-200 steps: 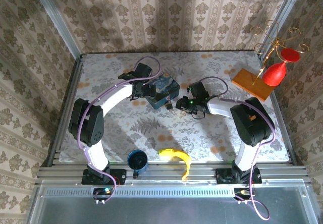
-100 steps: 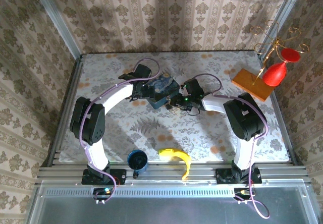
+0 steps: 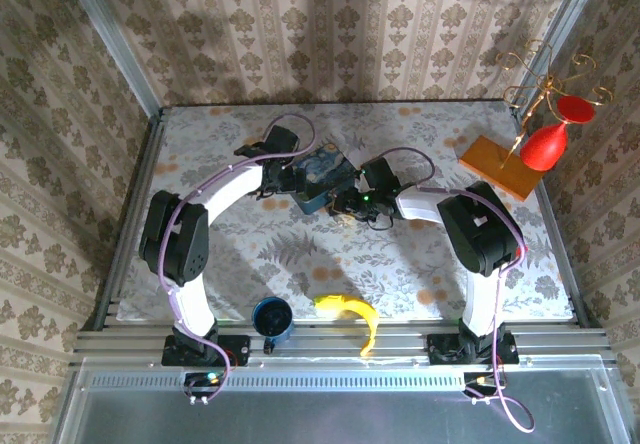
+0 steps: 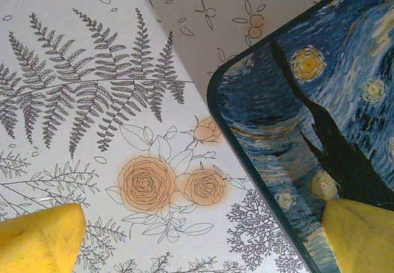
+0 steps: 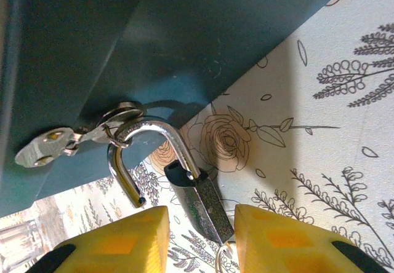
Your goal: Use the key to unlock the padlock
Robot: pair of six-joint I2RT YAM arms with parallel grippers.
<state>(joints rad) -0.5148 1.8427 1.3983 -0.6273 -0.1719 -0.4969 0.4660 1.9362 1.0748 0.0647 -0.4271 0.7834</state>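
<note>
The padlock (image 5: 206, 205) is a small dark metal body with a silver shackle (image 5: 144, 134). It hangs from the hasp (image 5: 74, 139) on the blue night-sky tin (image 3: 322, 172). One shackle leg stands free of the body. My right gripper (image 5: 202, 239) is open around the body: a gap shows at the left finger (image 5: 123, 239), and the right finger (image 5: 277, 239) is close against it. A thin wire ring (image 5: 220, 262) shows under the body; the key is hidden. My left gripper (image 4: 203, 242) is open wide, straddling the tin's edge (image 4: 258, 181).
A banana (image 3: 350, 314) and a blue mug (image 3: 272, 317) lie near the front edge between the arm bases. At the back right a wooden board (image 3: 498, 167) carries a red glass (image 3: 548, 139) and a gold wire stand. The table is covered by a flowered cloth (image 3: 420, 264).
My right gripper has moved left, up to the tin's near side. The left arm has hardly moved.
</note>
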